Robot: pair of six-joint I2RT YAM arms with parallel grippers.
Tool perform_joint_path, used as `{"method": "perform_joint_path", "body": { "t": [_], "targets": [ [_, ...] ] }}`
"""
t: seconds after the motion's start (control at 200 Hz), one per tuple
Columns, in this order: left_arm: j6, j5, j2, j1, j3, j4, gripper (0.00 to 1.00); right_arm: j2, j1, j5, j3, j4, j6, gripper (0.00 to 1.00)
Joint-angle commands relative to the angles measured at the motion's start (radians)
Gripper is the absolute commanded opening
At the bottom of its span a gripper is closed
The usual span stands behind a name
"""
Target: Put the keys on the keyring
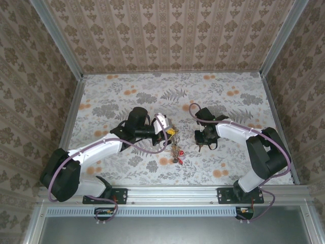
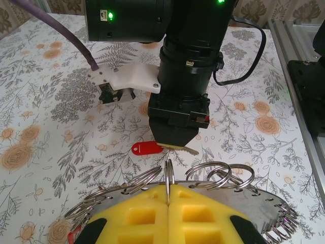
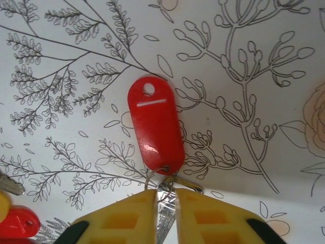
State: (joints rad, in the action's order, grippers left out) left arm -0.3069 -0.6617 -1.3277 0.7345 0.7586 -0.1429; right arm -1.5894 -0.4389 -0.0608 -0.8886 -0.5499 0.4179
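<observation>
— What covers the table?
— A white cloth [image 1: 213, 91] printed with grey ferns and orange blossoms, reaching the far wall.
— And around it?
— Beige patterned wallpaper [image 1: 172, 30] on the far, left and right walls, metal posts [image 1: 58, 40] at the far corners, and a metal rail [image 1: 172, 192] along the near edge.

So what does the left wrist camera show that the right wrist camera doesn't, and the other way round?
Left wrist camera: the yellow fingers of the left gripper pinching a wire loop on the keyring, a grey plate edged with loops, and the right gripper seen from outside, low over the flowered tablecloth. Right wrist camera: a close look at the hole and slot in the red-tagged key, plus a second red tag at the lower left corner. Both: that key clamped in the right gripper, and the tablecloth.
</observation>
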Motion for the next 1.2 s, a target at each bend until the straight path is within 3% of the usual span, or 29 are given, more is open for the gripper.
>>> {"method": "perform_joint_path", "body": {
  "t": [0.0, 0.14, 0.325, 0.47, 0.95, 1.195],
  "targets": [
    [0.02, -0.01, -0.002, 0.009, 0.019, -0.046, 0.0, 0.015, 0.003, 0.029, 0.002, -0.012, -0.01, 0.17],
    [0.02, -0.007, -0.004, 0.011, 0.023, -0.043, 0.0, 0.02, 0.003, 0.036, 0.004, -0.007, -0.006, 0.16],
    [0.019, -0.004, -0.008, 0.015, 0.026, -0.043, 0.0, 0.056, 0.003, -0.053, 0.014, 0.05, -0.021, 0.32],
    [0.022, -0.004, -0.014, 0.016, 0.029, -0.045, 0.0, 0.022, 0.002, -0.032, -0.004, 0.032, -0.031, 0.36],
    [0.021, -0.012, -0.03, 0.018, 0.042, -0.043, 0.0, -0.042, 0.0, 0.034, -0.034, -0.022, -0.042, 0.35],
    [0.021, -0.009, -0.028, 0.019, 0.042, -0.044, 0.0, -0.026, 0.002, 0.062, -0.025, -0.021, -0.039, 0.26]
  ]
}}
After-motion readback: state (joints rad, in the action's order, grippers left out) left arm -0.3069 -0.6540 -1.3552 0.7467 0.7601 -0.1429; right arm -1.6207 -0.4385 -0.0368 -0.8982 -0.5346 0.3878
